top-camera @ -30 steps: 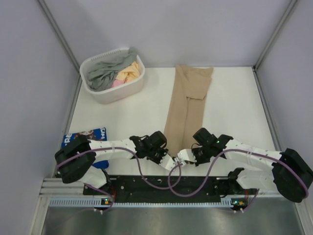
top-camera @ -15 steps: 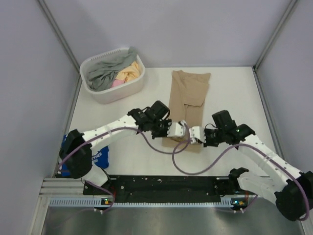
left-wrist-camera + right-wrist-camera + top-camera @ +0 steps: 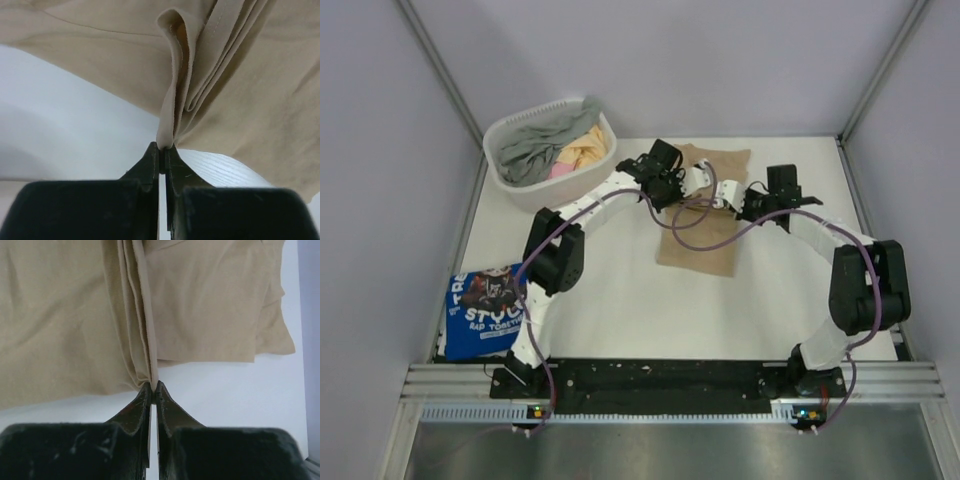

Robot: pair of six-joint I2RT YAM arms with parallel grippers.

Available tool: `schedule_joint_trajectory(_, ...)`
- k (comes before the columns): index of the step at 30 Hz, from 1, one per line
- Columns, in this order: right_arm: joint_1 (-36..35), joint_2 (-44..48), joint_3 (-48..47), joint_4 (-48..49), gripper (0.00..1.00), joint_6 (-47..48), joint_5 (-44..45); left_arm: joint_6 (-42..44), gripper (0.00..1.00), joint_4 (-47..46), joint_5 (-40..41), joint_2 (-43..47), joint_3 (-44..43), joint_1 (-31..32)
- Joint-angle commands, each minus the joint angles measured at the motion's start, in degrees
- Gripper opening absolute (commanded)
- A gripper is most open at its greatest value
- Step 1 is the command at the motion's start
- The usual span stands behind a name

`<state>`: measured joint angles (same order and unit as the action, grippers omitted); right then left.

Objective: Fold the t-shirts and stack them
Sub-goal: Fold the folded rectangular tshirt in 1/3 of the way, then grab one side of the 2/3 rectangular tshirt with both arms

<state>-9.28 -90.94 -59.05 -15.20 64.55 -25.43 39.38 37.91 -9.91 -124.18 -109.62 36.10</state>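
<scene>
The tan t-shirt (image 3: 700, 235) lies folded in a narrow strip at the table's back middle. Its near end is doubled over toward the far end. My left gripper (image 3: 688, 182) is shut on a bunched edge of the tan shirt (image 3: 172, 115). My right gripper (image 3: 728, 196) is shut on the same shirt's folded edge (image 3: 142, 360), close beside the left one. The folded royal blue t-shirt (image 3: 485, 312) with white lettering lies at the near left of the table.
A white slotted basket (image 3: 520, 187) with grey, yellow and pink cloth stands at the back left. Purple cables hang from both arms over the tan shirt. Enclosure walls close in the table on the left, back and right.
Both grippers have carried the tan shirt's near end from the table's front toward the back, doubling the strip over. The left arm has swung away and uncovered the blue shirt.
</scene>
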Motion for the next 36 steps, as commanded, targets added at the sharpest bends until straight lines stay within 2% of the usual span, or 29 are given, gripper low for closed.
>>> schedule_joint_trajectory(1, 0.5, -4.9, -4.9, 4.0, 0.0, 2.9, -2.4, -1.6, 0.0, 0.7, 2.7, -4.2, -5.9, 0.2)
schedule_joint_trajectory(6, 0.8, -9.5, -7.0, 4.8, 0.0, 2.2, -1.2, -3.2, 0.0, -2.2, 4.4, -6.6, -6.9, 0.1)
schedule_joint_trajectory(7, 0.7, -10.5, -7.7, 5.8, 0.0, 0.6, -0.1, -3.8, 0.05, -3.3, 5.1, -7.0, -7.1, 0.1)
schedule_joint_trajectory(8, 0.7, -11.3, -8.4, 8.0, 0.03, -2.2, 1.6, -4.4, 0.17, -4.4, 6.1, -7.6, -7.3, 0.1)
schedule_joint_trajectory(9, 0.8, -12.1, -9.3, 10.4, 0.1, -5.7, 4.3, -4.9, 0.31, -6.0, 7.5, -8.0, -7.6, 0.2)
schedule_joint_trajectory(10, 1.1, -12.8, -10.0, 14.6, 0.22, -10.5, 7.6, -5.6, 0.47, -8.3, 9.4, -8.6, -8.3, 0.1)
schedule_joint_trajectory(11, 1.6, -13.4, -11.1, 18.1, 0.31, -14.9, 9.8, -6.5, 0.57, -10.4, 13.5, -9.3, -9.8, -0.1)
schedule_joint_trajectory(13, 3.2, -14.9, -16.0, 19.7, 0.5, -24.0, 11.1, -8.6, 0.74, -13.0, 19.2, -12.6, -16.5, -0.8)
schedule_joint_trajectory(14, 3.9, -15.1, -18.9, 18.9, 0.54, -28.6, 12.0, -11.0, 0.77, -12.5, 21.1, -14.4, -21.5, -1.6)
schedule_joint_trajectory(16, 4.4, -13.9, -22.7, 13.6, 0.55, -33.1, 13.0, -15.0, 0.79, -8.7, 21.5, -17.1, -32.1, -3.6)
schedule_joint_trajectory(18, 4.4, -9.5, -21.6, 9.7, 0.56, -30.8, 7.0, -16.6, 0.78, -6.9, 17.1, -13.4, -30.5, -4.6)
schedule_joint_trajectory(19, 4.2, -6.0, -18.4, 8.8, 0.57, -27.8, 3.3, -15.4, 0.77, -7.8, 13.6, -9.9, -25.8, -4.8)
schedule_joint_trajectory(21, 3.5, 1.6, -9.4, 6.7, 0.61, -15.7, -5.8, -9.0, 0.74, -8.7, 0.7, 0.7, -12.6, -4.5)
schedule_joint_trajectory(22, 3.0, 5.6, -4.0, 5.7, 0.63, -8.2, -7.5, -5.2, 0.72, -8.0, -4.4, 4.1, -6.2, -4.0)
schedule_joint_trajectory(24, 1.6, 12.2, 3.0, 1.7, 0.63, 0.2, -8.5, 3.8, 0.69, -5.6, -11.9, 10.1, 3.8, -2.4)
schedule_joint_trajectory(26, -0.3, 15.3, 7.2, -4.2, 0.63, 4.0, -7.7, 11.4, 0.67, -4.5, -13.2, 14.1, 15.0, -0.2)
schedule_joint_trajectory(29, -5.6, 18.2, 14.5, -6.1, 0.63, 8.0, -1.7, 18.3, 0.66, -5.6, -14.3, 17.6, 25.1, 2.5)
schedule_joint_trajectory(33, -9.5, 16.0, 18.3, -3.3, 0.63, 8.8, 2.1, 19.6, 0.68, -8.9, -14.6, 17.3, 31.6, 4.9)
schedule_joint_trajectory(36, -9.8, 12.0, 18.8, -0.4, 0.63, 8.0, 2.0, 18.0, 0.69, -13.0, -11.0, 15.5, 32.9, 6.3)
